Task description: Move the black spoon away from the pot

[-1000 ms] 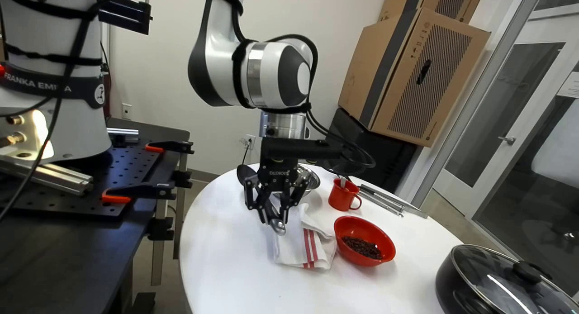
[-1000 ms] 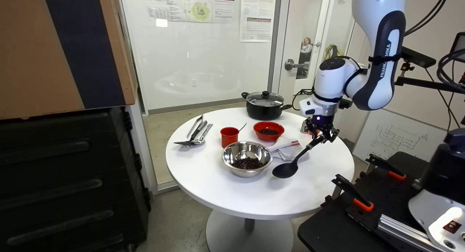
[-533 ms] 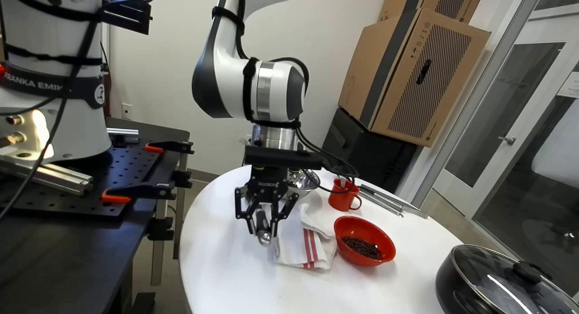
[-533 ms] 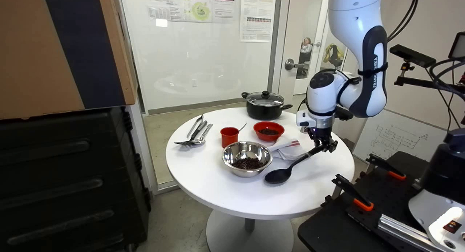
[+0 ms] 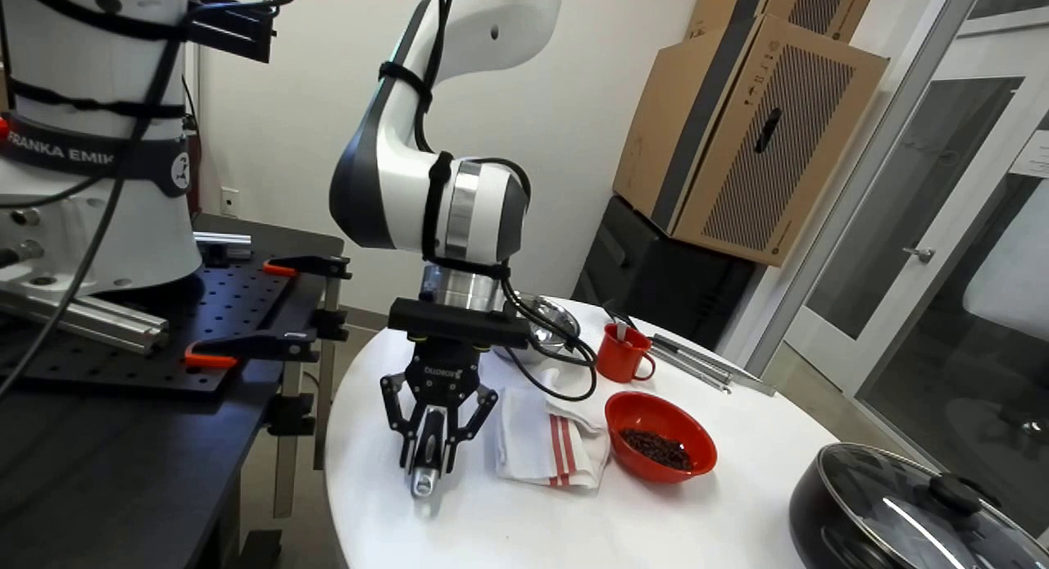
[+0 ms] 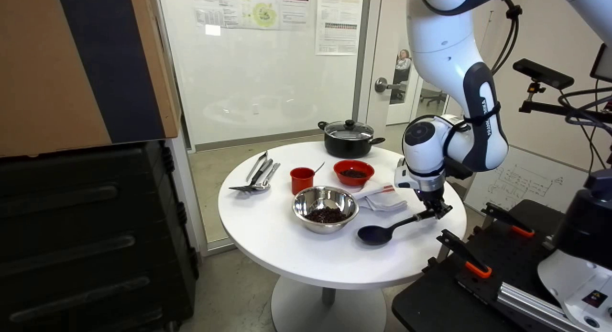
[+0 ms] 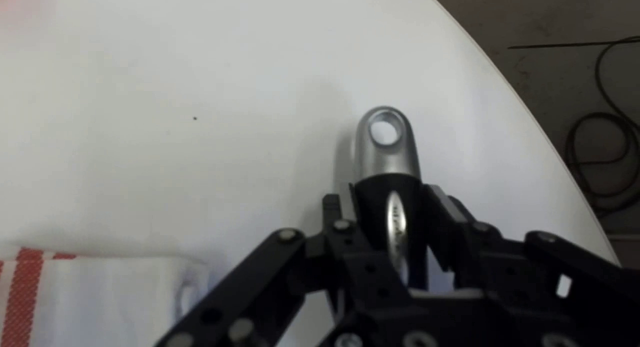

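The black spoon has an oval bowl (image 6: 375, 235) that is low over or on the white table, beside the steel bowl; I cannot tell whether it touches the table. Its handle shows a grey end with a hole in the wrist view (image 7: 385, 159) and also in an exterior view (image 5: 424, 481). My gripper (image 5: 428, 462), also seen in an exterior view (image 6: 440, 211) and the wrist view (image 7: 390, 192), has its fingers against both sides of the handle near its end. The dark pot with glass lid (image 6: 348, 144) stands across the table, apart from the spoon; it also shows close up (image 5: 852, 520).
A steel bowl (image 6: 325, 229) with dark beans, a red bowl (image 6: 351, 181), a red cup (image 6: 302, 181) and a striped cloth (image 6: 382, 201) stand near the spoon. Several metal utensils (image 6: 260, 174) lie at the far side. The table's edge (image 7: 525, 112) is close to the gripper.
My gripper has come down toward the table and moved away from the cloth, with the spoon in it. The spoon's handle has gone from steeply tilted to nearly flat.
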Robot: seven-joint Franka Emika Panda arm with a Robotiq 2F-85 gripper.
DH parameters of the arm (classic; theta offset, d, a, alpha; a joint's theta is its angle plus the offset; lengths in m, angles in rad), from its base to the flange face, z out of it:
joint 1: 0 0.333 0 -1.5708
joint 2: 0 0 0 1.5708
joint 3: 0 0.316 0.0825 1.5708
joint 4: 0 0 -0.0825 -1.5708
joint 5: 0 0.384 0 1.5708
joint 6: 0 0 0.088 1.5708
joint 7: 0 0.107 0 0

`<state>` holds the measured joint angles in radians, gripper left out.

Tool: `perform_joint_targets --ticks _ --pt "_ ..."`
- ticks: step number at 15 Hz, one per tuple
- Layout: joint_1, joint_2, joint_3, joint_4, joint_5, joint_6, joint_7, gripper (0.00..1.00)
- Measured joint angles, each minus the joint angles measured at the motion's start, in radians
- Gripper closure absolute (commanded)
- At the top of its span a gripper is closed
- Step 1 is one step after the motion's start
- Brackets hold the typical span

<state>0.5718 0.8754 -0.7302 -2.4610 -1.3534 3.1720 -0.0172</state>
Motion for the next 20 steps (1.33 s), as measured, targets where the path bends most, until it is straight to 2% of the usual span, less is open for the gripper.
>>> perform_joint_targets --ticks 4,5,12,18,20 --pt "-0.001 0.047 -0.005 0.025 0.000 0.017 0.050 0.04" --pt "-0.001 0.051 -0.008 0.029 0.000 0.026 0.058 0.01" --pt "0.000 0.040 -0.056 0.027 -0.002 0.160 0.068 0.00" --pt "0.065 -0.040 -0.181 -0.034 0.001 0.275 0.068 0.00" --pt "0.071 -0.055 -0.189 -0.041 0.001 0.275 0.067 0.00"
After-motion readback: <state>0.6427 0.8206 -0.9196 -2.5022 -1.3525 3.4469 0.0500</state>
